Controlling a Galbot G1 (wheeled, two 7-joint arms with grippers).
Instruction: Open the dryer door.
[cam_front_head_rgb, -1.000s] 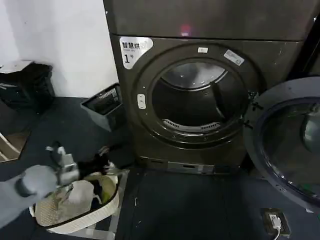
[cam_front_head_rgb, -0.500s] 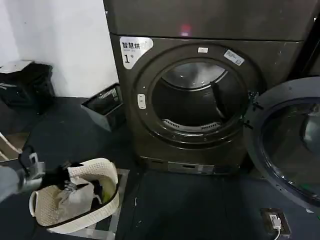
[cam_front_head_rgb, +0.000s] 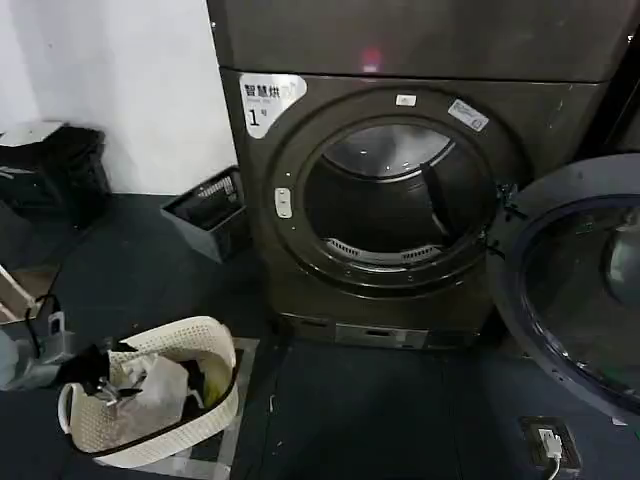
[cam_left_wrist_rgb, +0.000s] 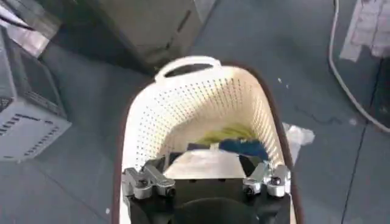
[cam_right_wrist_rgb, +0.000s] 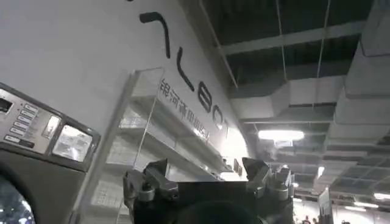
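The dryer (cam_front_head_rgb: 545, 110), dark grey-brown with a white "1" label (cam_front_head_rgb: 265, 100), stands with its round drum hole (cam_front_head_rgb: 390, 200) uncovered. The dryer door (cam_front_head_rgb: 560, 185) hangs swung out to the right, its dark glass facing me. Low at the left, my left gripper (cam_front_head_rgb: 95, 365) hovers at the near-left rim of a white laundry basket (cam_front_head_rgb: 215, 345). In the left wrist view this gripper (cam_left_wrist_rgb: 207, 178) is open and empty above the basket (cam_left_wrist_rgb: 183, 103). My right gripper (cam_right_wrist_rgb: 207, 171) is open, empty, and points up toward the ceiling.
A grey crate (cam_front_head_rgb: 210, 210) leans by the dryer's left side and a black bin (cam_front_head_rgb: 50, 170) stands by the white wall. Another machine (cam_front_head_rgb: 420, 35) is stacked on the dryer. A power socket (cam_front_head_rgb: 550, 440) lies on the dark floor under the door. Clothes (cam_left_wrist_rgb: 234, 141) lie in the basket.
My left arm has drawn back leftward and down, from over the basket to the view's left edge. The dryer door has stayed swung open.
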